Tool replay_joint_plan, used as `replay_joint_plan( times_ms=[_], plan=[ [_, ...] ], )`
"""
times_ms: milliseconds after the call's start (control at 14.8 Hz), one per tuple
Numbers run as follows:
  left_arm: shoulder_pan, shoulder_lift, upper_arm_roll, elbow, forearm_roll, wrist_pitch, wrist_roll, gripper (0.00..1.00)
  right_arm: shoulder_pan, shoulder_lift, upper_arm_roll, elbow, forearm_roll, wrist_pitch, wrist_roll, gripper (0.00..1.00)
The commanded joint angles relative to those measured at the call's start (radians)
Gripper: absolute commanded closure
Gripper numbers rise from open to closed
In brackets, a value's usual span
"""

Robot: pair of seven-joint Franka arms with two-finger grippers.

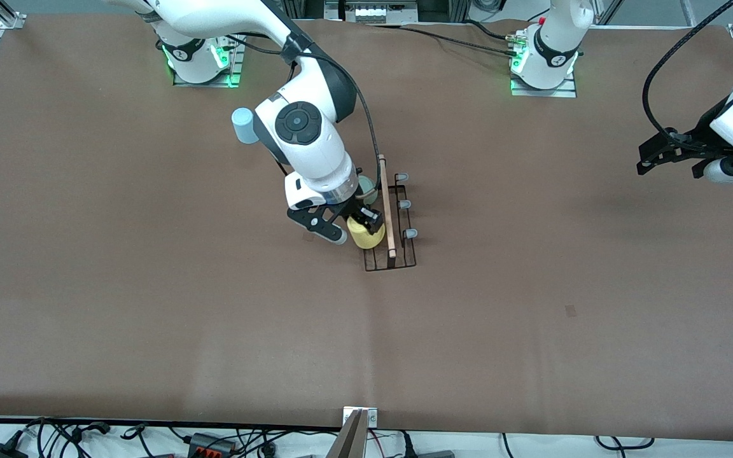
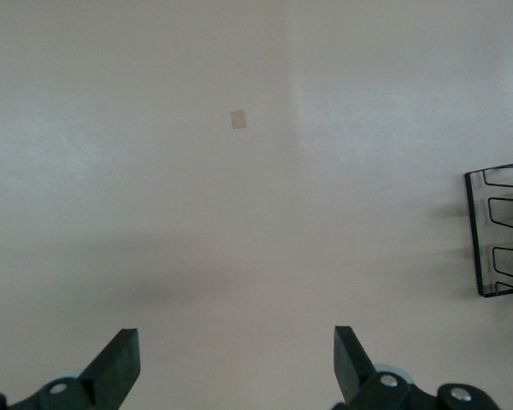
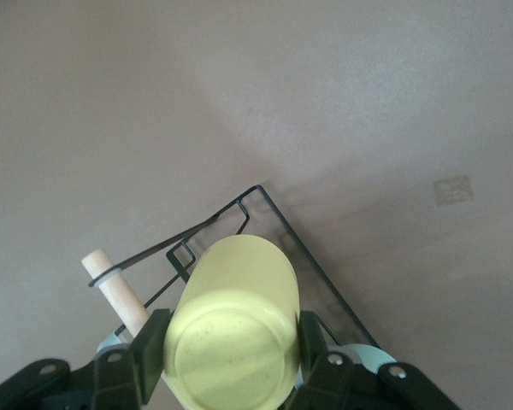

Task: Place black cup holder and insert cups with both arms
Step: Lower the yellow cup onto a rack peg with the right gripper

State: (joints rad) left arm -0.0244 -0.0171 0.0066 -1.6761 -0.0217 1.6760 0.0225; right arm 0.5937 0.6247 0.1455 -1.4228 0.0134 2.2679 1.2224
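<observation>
Brown table cover point(image 1: 150, 305) filling nearly the whole frame, cables strung along the lower edge. Black cup holder point(image 1: 398, 254) already set down at centre frame, wooden rod handle point(image 1: 386, 207) running along it, three grey-tipped pegs point(image 1: 410, 234) standing bare on the side toward the left arm's end. Right gripper point(image 1: 357, 227) down at the rack, clamped on the yellow cup point(image 1: 366, 236), seemingly easing it onto a peg on the side toward the right arm's end. Pale green cup point(image 1: 366, 186) apparently seated already, just above the yellow one in frame, half hidden by the wrist. Light blue cup point(image 1: 245, 125) waiting upside down on the table, upper centre-left. Left gripper point(image 1: 664, 154) parked at the right edge of frame, fingers point(image 2: 120, 363) spread apart, holding nothing. Holder placed, one cup in, one going in, blue cup yet to go.
</observation>
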Motion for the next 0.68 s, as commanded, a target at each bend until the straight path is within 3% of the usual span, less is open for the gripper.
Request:
replay_joint_plan(
  times_ms=[0, 68, 203, 271, 339, 610],
  plan=[
    [0.003, -0.007, -0.002, 0.010, -0.003, -0.018, 0.016, 0.00, 0.006, 0.027, 0.006, 0.022, -0.020, -0.007, 0.020, 0.65],
    [0.003, -0.007, -0.002, 0.010, -0.004, -0.018, 0.016, 0.00, 0.006, 0.027, 0.006, 0.021, -0.021, -0.007, 0.020, 0.55],
    [0.003, -0.007, -0.002, 0.010, -0.004, -0.018, 0.016, 0.00, 0.006, 0.027, 0.006, 0.021, -0.020, -0.007, 0.017, 0.17],
    [0.003, -0.007, -0.002, 0.009, -0.004, -0.018, 0.016, 0.00, 0.005, 0.027, 0.006, 0.021, -0.020, -0.008, 0.008, 0.05],
    [0.004, -0.007, -0.002, 0.009, -0.004, -0.018, 0.016, 0.00, 0.000, 0.021, 0.006, 0.021, -0.021, -0.013, 0.000, 0.00],
    [0.004, -0.007, -0.002, 0.010, -0.004, -0.018, 0.016, 0.00, -0.023, -0.032, 0.005, 0.021, -0.021, -0.082, -0.030, 0.00]
  ],
)
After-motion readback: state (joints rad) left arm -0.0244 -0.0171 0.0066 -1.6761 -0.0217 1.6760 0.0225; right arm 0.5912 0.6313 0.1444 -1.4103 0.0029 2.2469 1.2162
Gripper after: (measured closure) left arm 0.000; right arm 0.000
